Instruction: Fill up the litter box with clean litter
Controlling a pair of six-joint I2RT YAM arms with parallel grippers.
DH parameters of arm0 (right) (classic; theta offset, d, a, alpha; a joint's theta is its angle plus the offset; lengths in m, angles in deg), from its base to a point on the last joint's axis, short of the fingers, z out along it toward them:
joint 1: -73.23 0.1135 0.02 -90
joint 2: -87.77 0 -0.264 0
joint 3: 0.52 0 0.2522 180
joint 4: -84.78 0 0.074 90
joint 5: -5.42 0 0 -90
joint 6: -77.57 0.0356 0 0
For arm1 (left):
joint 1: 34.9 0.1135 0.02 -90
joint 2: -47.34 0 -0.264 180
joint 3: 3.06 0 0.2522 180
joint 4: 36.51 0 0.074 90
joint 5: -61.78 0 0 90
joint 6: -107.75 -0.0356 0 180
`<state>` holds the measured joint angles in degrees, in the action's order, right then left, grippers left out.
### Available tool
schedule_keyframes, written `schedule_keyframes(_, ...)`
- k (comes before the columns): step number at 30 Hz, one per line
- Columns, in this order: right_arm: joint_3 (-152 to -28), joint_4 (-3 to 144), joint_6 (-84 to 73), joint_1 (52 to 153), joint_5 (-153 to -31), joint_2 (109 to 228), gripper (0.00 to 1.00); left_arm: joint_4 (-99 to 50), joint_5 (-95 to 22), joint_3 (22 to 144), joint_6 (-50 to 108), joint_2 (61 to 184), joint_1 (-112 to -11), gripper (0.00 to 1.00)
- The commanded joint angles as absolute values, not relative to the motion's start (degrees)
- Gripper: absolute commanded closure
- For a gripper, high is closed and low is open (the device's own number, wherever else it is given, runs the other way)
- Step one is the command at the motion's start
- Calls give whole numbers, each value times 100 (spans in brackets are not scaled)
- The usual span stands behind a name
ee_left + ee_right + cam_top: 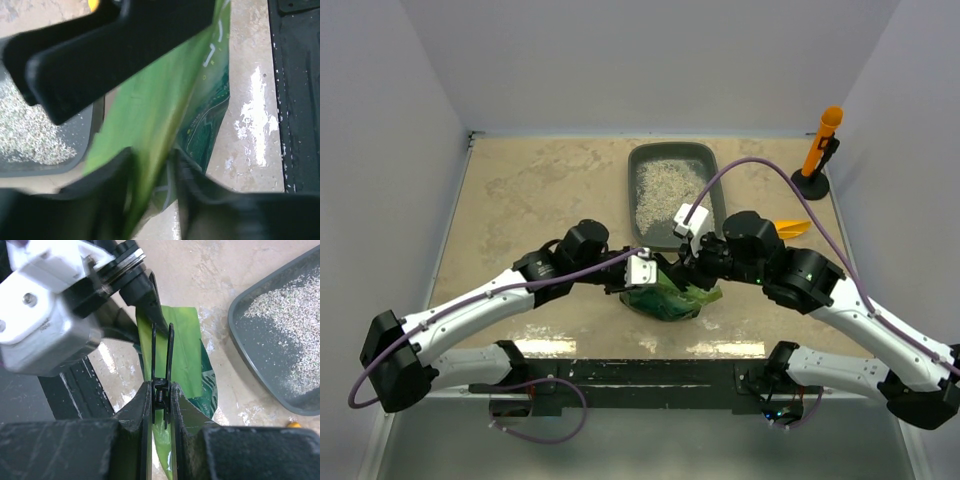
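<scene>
You've got one litter box (660,160), one green bag (670,300), one orange scoop (792,228), one orange-handled brush (820,145), two grippers.

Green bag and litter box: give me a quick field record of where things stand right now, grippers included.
litter box: upright on the table, beyond the arms
clean litter: pale granules spread in the box, dark floor still showing at the near end
green bag: between both grippers, just short of the box's near end
right gripper: shut on a black clip at the bag's edge
left gripper: fingers either side of the bag; grip unclear
orange scoop: on the table, right of the box
</scene>
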<state>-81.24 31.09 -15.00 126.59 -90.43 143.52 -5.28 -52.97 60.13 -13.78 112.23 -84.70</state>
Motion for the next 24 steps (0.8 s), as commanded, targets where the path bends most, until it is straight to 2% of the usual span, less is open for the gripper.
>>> schedule_keyframes(1,-8073,3331,-1419,12702,-9301,14323,100,-720,-5301,6396,-1495,11448,-8429,91)
schedule_keyframes(2,-8073,3349,-1410,12693,-9328,14323,100,-728,-5231,6423,-1478,11484,-8429,100)
schedule_keyframes(9,-8029,3630,-1331,12711,-9653,14350,100,-737,-5256,6326,-1477,11362,-8394,100)
schedule_keyframes(24,-8275,3762,-1542,12720,-9179,14499,100,-711,-5432,6177,-1530,11177,-8350,100)
